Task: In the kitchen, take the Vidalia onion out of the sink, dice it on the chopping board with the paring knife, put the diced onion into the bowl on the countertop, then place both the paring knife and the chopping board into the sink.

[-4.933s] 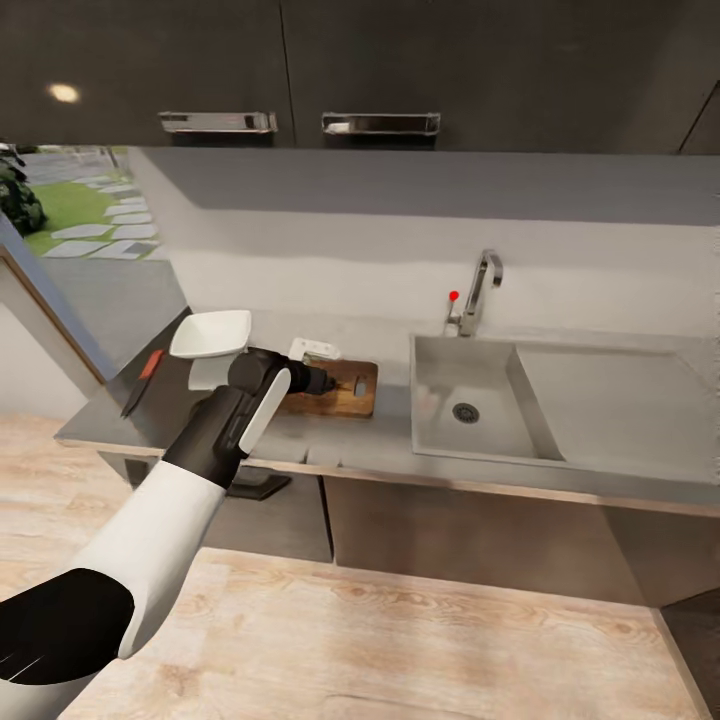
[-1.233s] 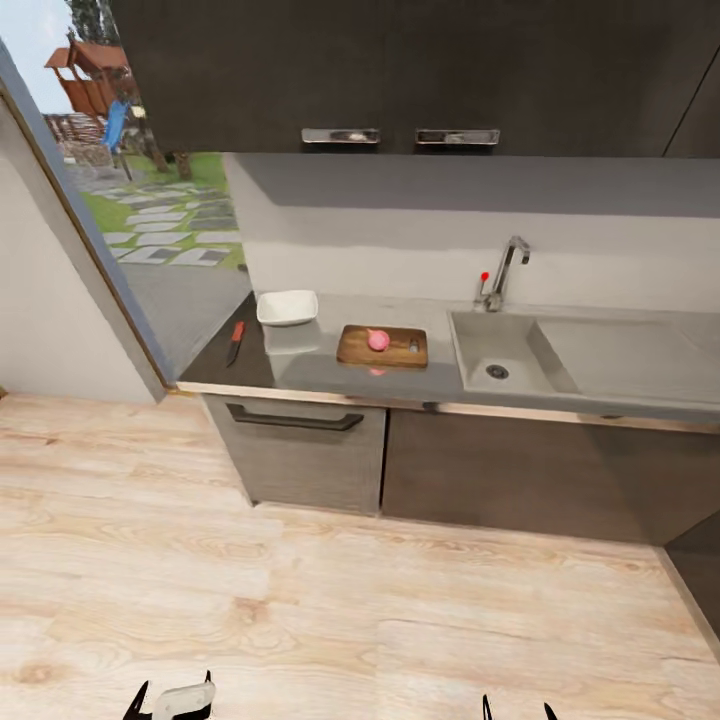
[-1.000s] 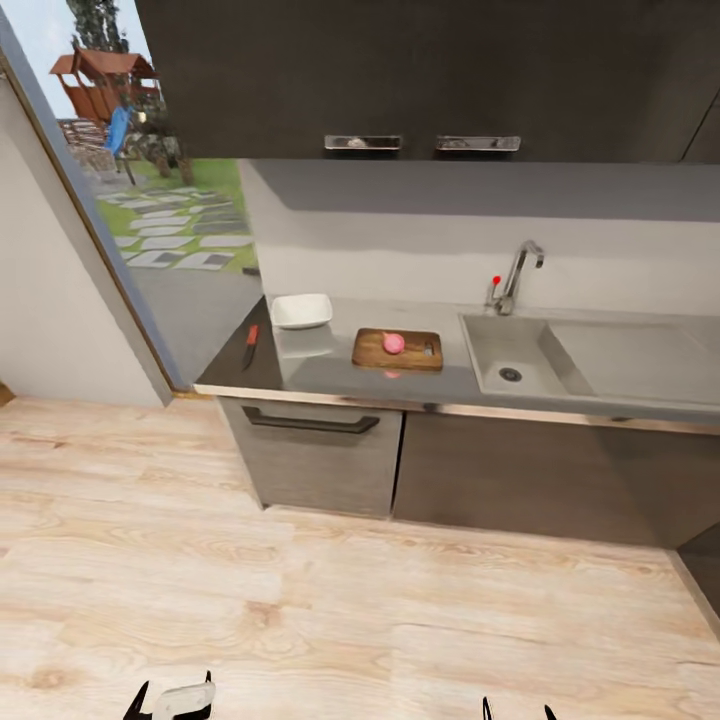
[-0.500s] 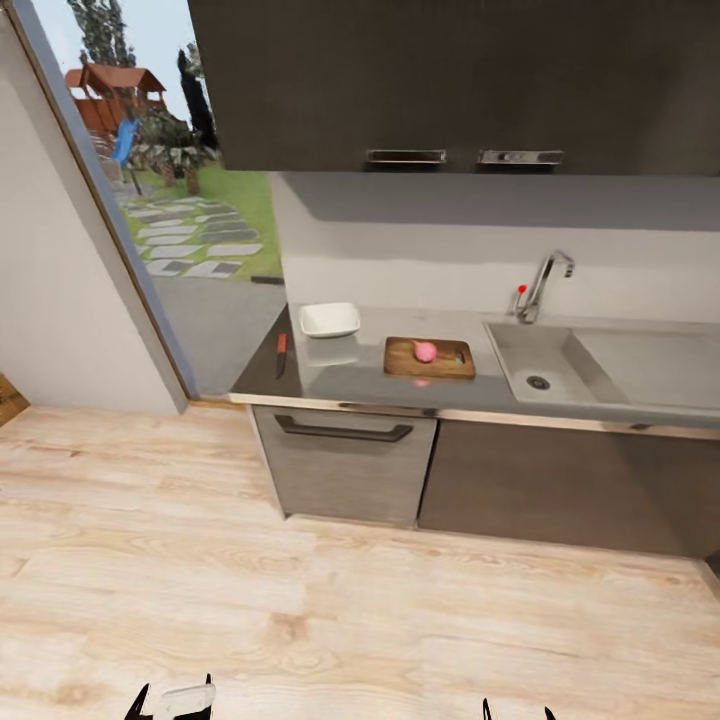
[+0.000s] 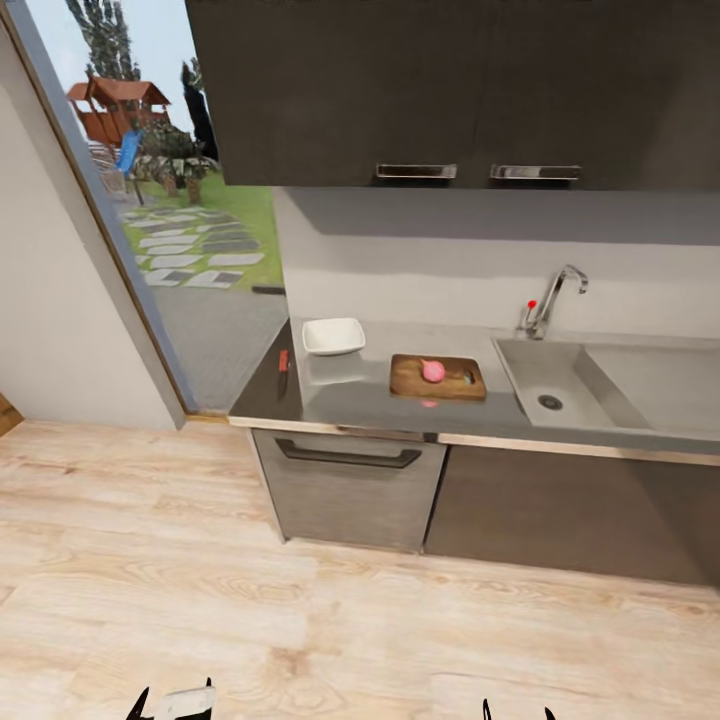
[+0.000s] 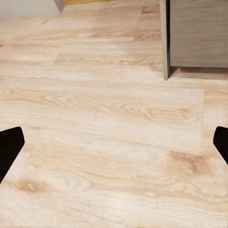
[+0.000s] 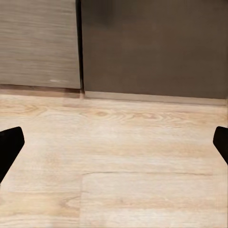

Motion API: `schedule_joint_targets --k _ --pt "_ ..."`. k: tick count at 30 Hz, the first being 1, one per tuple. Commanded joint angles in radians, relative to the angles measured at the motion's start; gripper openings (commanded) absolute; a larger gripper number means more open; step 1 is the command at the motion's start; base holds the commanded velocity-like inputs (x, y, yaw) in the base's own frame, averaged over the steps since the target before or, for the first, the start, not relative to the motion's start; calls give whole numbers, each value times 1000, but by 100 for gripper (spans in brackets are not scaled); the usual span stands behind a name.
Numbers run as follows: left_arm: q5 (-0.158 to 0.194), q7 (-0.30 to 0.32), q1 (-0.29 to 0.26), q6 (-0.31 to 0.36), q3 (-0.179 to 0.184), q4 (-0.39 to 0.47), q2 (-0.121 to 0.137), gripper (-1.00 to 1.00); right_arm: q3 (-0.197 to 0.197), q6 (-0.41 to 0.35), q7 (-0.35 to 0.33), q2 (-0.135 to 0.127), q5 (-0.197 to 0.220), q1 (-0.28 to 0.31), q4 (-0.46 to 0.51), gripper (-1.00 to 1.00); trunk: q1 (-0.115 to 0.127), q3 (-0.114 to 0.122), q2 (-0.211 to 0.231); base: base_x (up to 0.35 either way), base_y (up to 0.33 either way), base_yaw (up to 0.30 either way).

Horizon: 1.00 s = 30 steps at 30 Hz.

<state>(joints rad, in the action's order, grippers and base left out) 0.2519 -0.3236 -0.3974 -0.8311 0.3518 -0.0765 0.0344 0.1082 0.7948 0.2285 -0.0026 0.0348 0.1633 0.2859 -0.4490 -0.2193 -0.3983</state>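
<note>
In the head view the pale-pink Vidalia onion [image 5: 433, 371] sits whole on the brown chopping board [image 5: 410, 381], on the grey countertop [image 5: 350, 395]. The white bowl [image 5: 333, 336] stands left of the board. The red-handled paring knife [image 5: 283, 368] lies at the counter's left end. To the right is the steel sink [image 5: 560, 380] with its curved tap [image 5: 553, 298]. My left gripper [image 5: 170, 702] and right gripper [image 5: 515, 712] hang low over the floor, far from the counter. Both wrist views show black fingertips [image 6: 9, 147] [image 7: 9, 147] spread wide with nothing between them.
Wood floor [image 5: 300, 620] lies between me and the cabinets. A drawer front with a dark handle [image 5: 348, 458] is below the board. Dark wall cabinets [image 5: 450, 90] hang above. A glass door [image 5: 150, 220] to the garden is at the left.
The left arm, stretched over the board 4.9 s ago, has pulled back, leaving the onion there. The camera has backed off and turned left; the counter shifts right in view.
</note>
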Motion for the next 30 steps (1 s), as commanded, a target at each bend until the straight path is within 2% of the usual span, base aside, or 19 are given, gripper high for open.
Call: schedule_joint_targets --k 1,10,24,30 --pt "6 -2 -1 -2 9 -3 -1 100 8 2 8 -1 4 1 -1 100 -1 0 -2 190 1 0" --pt "6 -2 -1 3 9 -3 -1 100 8 2 8 -1 4 1 -1 100 -1 14 -2 74 15 0" --pt "6 2 -1 3 9 -3 -1 100 8 2 8 -1 4 1 -1 100 -1 36 -2 50 268 0" --pt "6 72 -1 4 9 -3 0 100 8 2 8 -1 4 1 -1 100 -1 46 -2 160 280 0"
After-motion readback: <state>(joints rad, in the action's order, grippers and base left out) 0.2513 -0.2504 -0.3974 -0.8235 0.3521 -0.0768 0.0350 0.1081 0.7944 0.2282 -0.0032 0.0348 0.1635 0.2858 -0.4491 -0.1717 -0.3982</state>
